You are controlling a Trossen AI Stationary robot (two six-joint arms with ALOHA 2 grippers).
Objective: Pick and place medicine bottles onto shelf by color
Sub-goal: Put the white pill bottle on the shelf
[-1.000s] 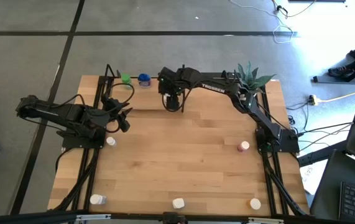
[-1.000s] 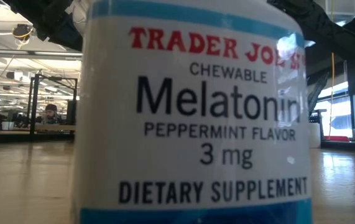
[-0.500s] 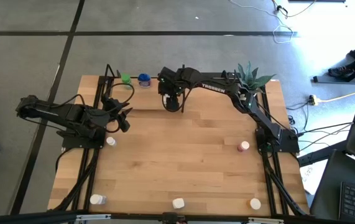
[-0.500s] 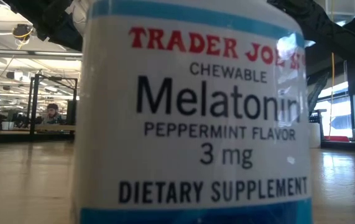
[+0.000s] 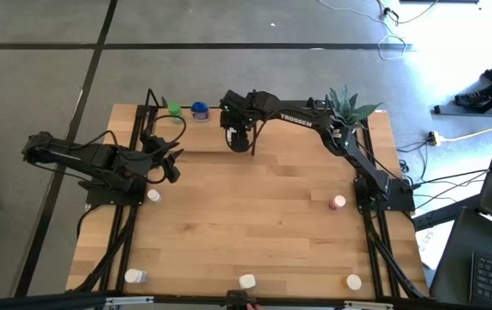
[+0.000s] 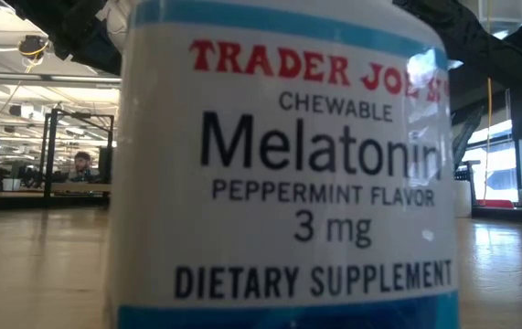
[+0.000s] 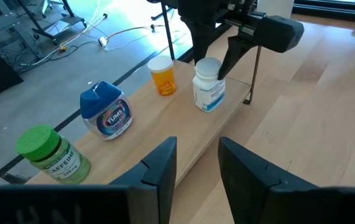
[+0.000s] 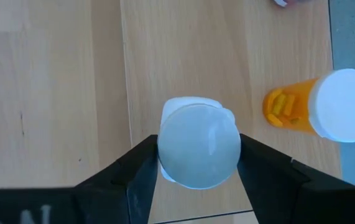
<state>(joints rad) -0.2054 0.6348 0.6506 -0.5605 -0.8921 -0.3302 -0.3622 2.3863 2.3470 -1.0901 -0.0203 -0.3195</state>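
White plastic and a white cap mark the bottle (image 8: 199, 144) that the right gripper (image 8: 196, 162) has its jaws clamped on, one finger (image 8: 141, 168) against each side of it. It stands upright on the shelf (image 7: 165, 121), a light-wood board along the far edge of the table (image 5: 254, 215). In the left wrist view the same white bottle (image 7: 209, 84) sits under the dark right gripper (image 7: 217, 65), with an orange bottle (image 7: 163, 76) with a white cap just beside it. Farther along the shelf stand a blue-capped bottle (image 7: 107, 112) and then a green-capped bottle (image 7: 48, 152), each apart from its neighbour.

From above, the right gripper (image 5: 239, 138) is at the middle of the far edge, near the blue bottle (image 5: 200, 110) and the green bottle (image 5: 174, 108). The left gripper (image 5: 170, 164) waits over the left side of the table with its jaws a little apart, holding nothing, its two fingers (image 7: 161, 168) pointing toward the shelf.

Other bottles are still on the table: a white one (image 5: 153, 196) near the left arm's base, a pink-capped one (image 5: 339, 202) on the right side, and three along the near edge (image 5: 133, 276) (image 5: 247, 281) (image 5: 353, 282). A potted plant (image 5: 347, 105) stands at the far right corner. The low view is almost filled by the label of a melatonin bottle (image 6: 283, 174) standing right before the camera.
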